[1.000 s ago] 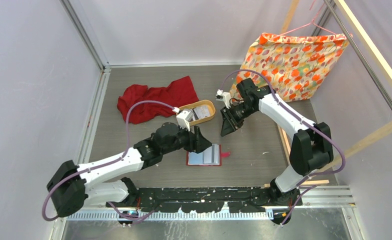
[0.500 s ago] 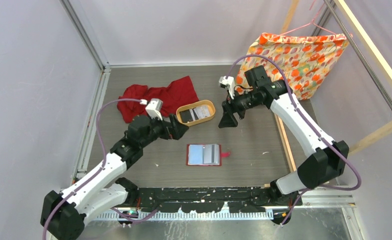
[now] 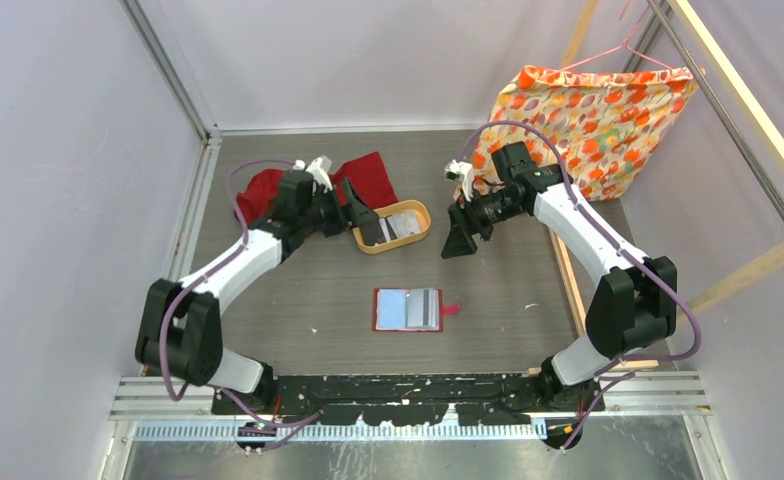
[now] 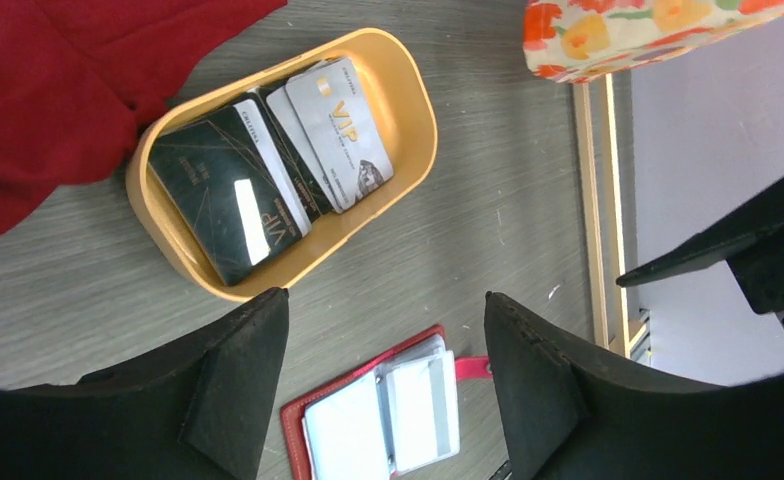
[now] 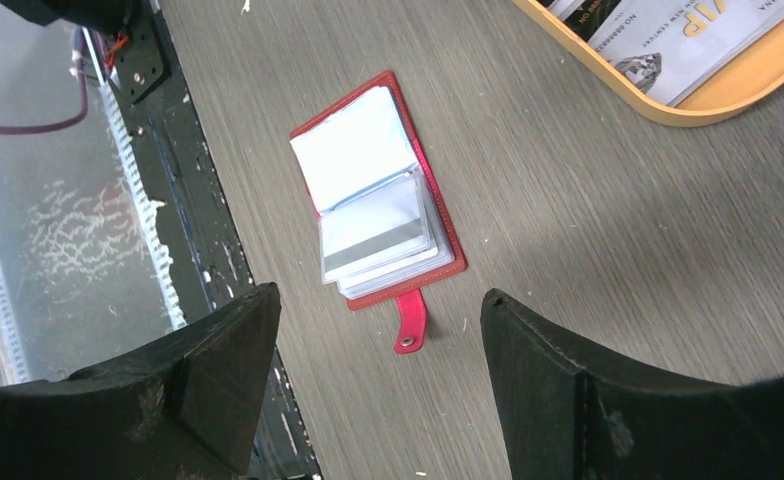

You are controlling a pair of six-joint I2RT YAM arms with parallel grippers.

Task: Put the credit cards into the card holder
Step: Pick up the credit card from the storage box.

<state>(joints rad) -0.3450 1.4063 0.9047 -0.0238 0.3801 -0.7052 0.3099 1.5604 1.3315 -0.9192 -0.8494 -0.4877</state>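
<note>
Your workspace is a grey wood-grain table (image 3: pixel 508 300), boxed in by pale walls. At its far right corner you have a sheet of orange, floral-printed fabric (image 3: pixel 588 120) hanging from a pink wire hanger (image 3: pixel 623 50). At the far left a crumpled red cloth (image 3: pixel 370 172) lies on the table, partly hidden under your left arm.

Your left gripper (image 3: pixel 365 222) is just beside the left end of the tray, over the edge of the red cloth. Its black fingers are spread apart with nothing between them. Your right gripper (image 3: pixel 458 240) is to the right of the tray, apart from it. Its fingers are likewise parted and empty. Neither one touches the table.

Between the two grippers sits an oval tan wooden tray (image 4: pixel 420 125), its left end touching the red cloth.

The card holder (image 3: pixel 408 309), a small red leather-like folding wallet, lies open and flat on the table. It is nearer your bases than the tray and well apart from both grippers. Its pale inner pockets face up, and its red snap tab (image 5: pixel 408 325) sticks out to the right.

The credit cards (image 4: pixel 288 150) lie in the tray in an overlapping stack: a dark one at the left end, and pale ones printed "VIP" towards the right.
</note>
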